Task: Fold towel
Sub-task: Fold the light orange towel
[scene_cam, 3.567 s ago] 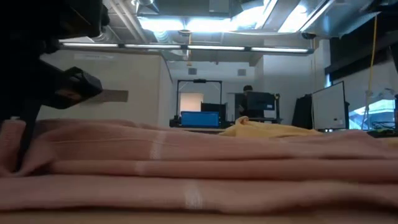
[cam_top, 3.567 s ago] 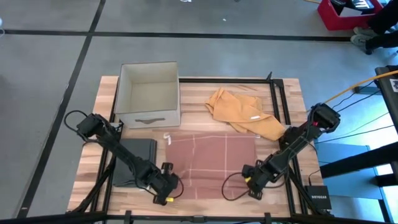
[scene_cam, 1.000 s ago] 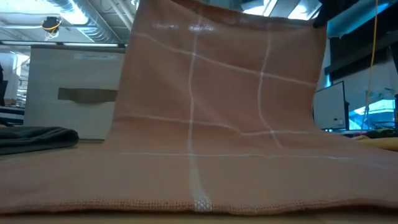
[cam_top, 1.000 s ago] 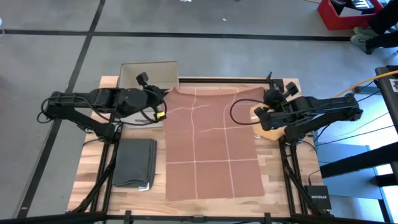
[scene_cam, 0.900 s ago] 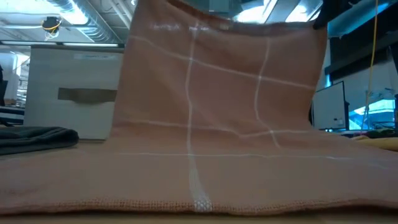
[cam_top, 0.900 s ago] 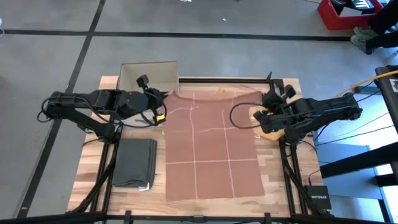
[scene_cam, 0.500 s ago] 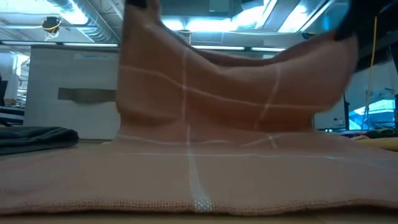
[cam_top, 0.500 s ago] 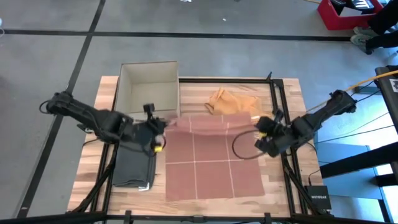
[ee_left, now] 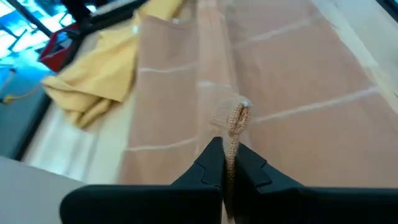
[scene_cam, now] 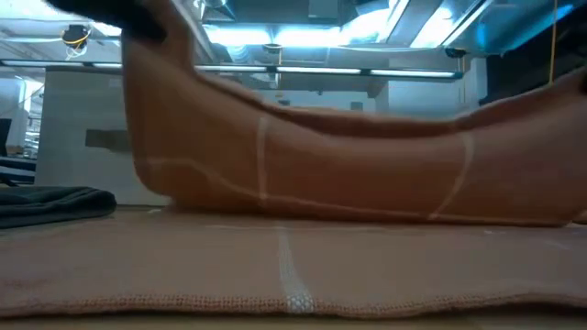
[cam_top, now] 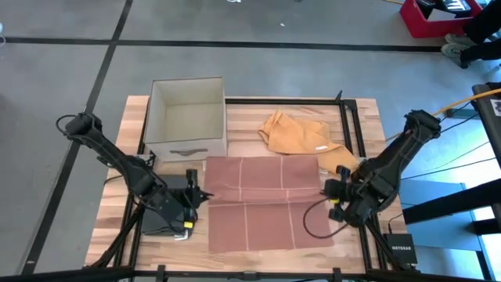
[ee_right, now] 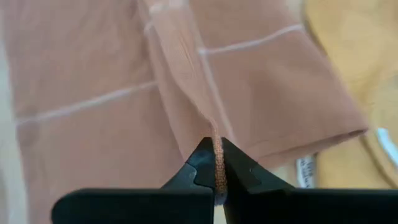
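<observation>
On wooden table (cam_top: 250, 106), reddish-brown towel with pale grid lines (cam_top: 262, 204) half folded, left gripper (cam_top: 194, 195) and right gripper (cam_top: 329, 190) each clamped on a lifted corner, yellow cloth (cam_top: 301, 139) beyond.

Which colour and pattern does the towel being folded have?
The towel is reddish-brown with thin pale grid lines, clearest in the high view.

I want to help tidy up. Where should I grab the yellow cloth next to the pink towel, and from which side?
Probably best to pinch the yellow cloth at its raised, crumpled folds near the box-side end, coming straight down from above. It lies in a loose heap, so those bumps stand up for pinching. The other end tucks against the pink towel, which the left end effector and right end effector hold at its corners.
</observation>
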Motion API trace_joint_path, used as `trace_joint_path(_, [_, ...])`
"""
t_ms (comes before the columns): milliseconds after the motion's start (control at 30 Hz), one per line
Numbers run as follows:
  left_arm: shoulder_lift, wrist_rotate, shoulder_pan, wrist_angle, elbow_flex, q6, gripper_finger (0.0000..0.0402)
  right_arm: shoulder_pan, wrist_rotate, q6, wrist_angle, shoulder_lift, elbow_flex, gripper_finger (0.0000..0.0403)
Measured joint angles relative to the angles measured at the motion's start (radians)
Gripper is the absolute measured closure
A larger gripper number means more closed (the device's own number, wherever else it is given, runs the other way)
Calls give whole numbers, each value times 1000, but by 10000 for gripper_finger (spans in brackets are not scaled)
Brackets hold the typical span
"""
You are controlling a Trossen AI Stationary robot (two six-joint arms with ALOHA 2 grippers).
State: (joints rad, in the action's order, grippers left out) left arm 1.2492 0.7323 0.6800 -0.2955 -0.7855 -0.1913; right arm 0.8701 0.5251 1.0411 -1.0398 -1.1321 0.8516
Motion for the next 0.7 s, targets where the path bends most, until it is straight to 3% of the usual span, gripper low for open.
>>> trace_joint_path(267, [135, -71, 60, 23, 12, -144, 401, 91, -117, 6, 58, -62, 0, 392])
trace_joint_path(433, [254, -104, 79, 199, 11, -116, 401, 115, -193, 6, 120, -127, 1, 395])
trace_joint_path(700, [355, -280, 83, 260, 10, -168, 401, 118, -333, 2, 180, -230, 1, 387])
